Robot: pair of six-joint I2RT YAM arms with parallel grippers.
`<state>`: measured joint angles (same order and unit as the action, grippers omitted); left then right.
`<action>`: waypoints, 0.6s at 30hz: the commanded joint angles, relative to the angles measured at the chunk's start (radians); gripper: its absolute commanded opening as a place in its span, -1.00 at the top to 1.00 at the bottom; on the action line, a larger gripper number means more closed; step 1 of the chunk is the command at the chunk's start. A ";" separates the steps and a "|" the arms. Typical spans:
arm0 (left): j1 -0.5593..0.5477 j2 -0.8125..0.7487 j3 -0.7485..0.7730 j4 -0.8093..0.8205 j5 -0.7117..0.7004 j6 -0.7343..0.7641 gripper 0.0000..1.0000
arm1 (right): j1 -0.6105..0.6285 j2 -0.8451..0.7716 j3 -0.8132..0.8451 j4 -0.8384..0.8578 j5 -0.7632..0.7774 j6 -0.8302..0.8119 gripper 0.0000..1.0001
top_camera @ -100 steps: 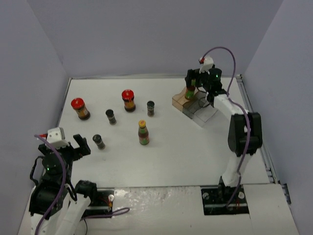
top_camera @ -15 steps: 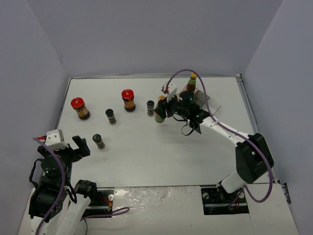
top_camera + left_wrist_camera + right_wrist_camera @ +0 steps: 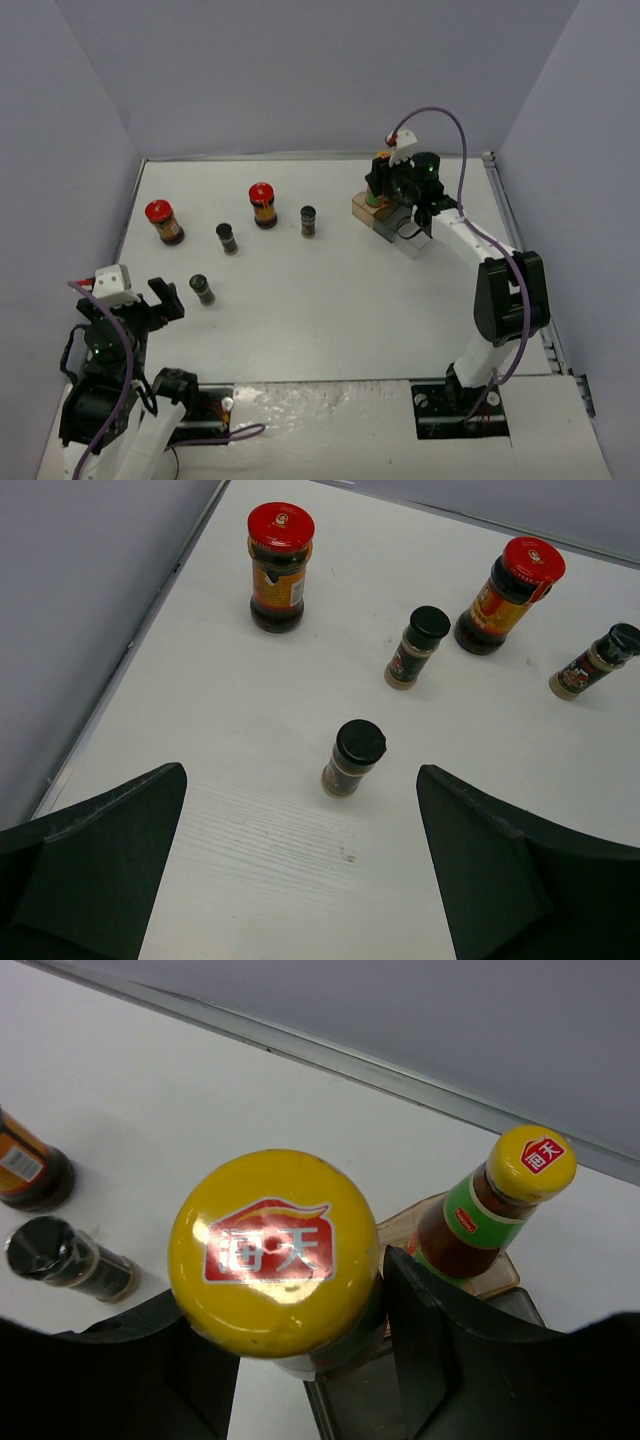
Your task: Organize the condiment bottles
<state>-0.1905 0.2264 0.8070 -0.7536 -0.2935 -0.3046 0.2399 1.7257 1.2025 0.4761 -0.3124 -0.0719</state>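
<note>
In the right wrist view my right gripper (image 3: 300,1355) is shut on a tall bottle with a yellow cap (image 3: 275,1250), held upright at the edge of the clear tray (image 3: 497,1282). A second yellow-capped, green-necked bottle (image 3: 500,1200) stands in a tray compartment just beyond it. From above, the right gripper (image 3: 383,188) hangs over the tray (image 3: 415,240) at the back right. Two red-lidded jars (image 3: 163,222) (image 3: 263,204) and three small dark shakers (image 3: 227,237) (image 3: 308,221) (image 3: 203,289) stand on the left half of the table. My left gripper (image 3: 150,300) is open near the front left, nothing between its fingers.
In the left wrist view the nearest shaker (image 3: 352,757) stands a little ahead of the open left gripper (image 3: 300,870), with the two jars (image 3: 280,565) (image 3: 510,595) farther back. The grey left wall runs close beside the left arm.
The right gripper has carried the yellow-capped bottle from the middle of the table back and right to the tray. The left arm and the other bottles have not moved.
</note>
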 commanded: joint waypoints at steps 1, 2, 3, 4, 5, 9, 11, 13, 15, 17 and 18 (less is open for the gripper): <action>0.002 0.034 0.015 0.057 -0.011 -0.014 -0.94 | -0.006 0.020 0.108 0.230 0.011 0.014 1.00; 0.002 0.034 0.015 0.057 -0.012 -0.014 -0.94 | -0.008 0.032 0.116 0.237 0.013 0.015 1.00; 0.002 0.035 0.015 0.056 -0.012 -0.014 -0.94 | -0.010 0.054 0.126 0.238 0.014 0.014 1.00; 0.002 0.036 0.015 0.056 -0.012 -0.014 -0.94 | -0.011 0.072 0.133 0.240 0.015 0.013 1.00; 0.002 0.036 0.015 0.056 -0.013 -0.014 -0.94 | -0.012 0.082 0.137 0.246 0.017 0.011 1.00; 0.002 0.037 0.014 0.057 -0.012 -0.014 -0.94 | -0.011 0.134 0.138 0.274 0.024 0.018 1.00; 0.002 0.038 0.015 0.059 -0.012 -0.014 -0.94 | -0.013 0.148 0.130 0.287 0.025 0.023 1.00; 0.002 0.043 0.014 0.059 -0.009 -0.013 -0.94 | -0.011 0.165 0.114 0.307 0.020 0.034 1.00; 0.002 0.045 0.015 0.059 -0.009 -0.013 -0.94 | -0.011 0.177 0.096 0.325 0.018 0.038 1.00; 0.002 0.048 0.015 0.059 -0.007 -0.013 -0.94 | -0.011 0.186 0.082 0.336 0.016 0.041 1.00; 0.002 0.048 0.015 0.059 -0.007 -0.013 -0.94 | -0.011 0.190 0.077 0.335 0.015 0.041 1.00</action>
<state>-0.1905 0.2328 0.8070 -0.7532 -0.2935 -0.3050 0.2302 1.9534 1.2619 0.5857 -0.2947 -0.0472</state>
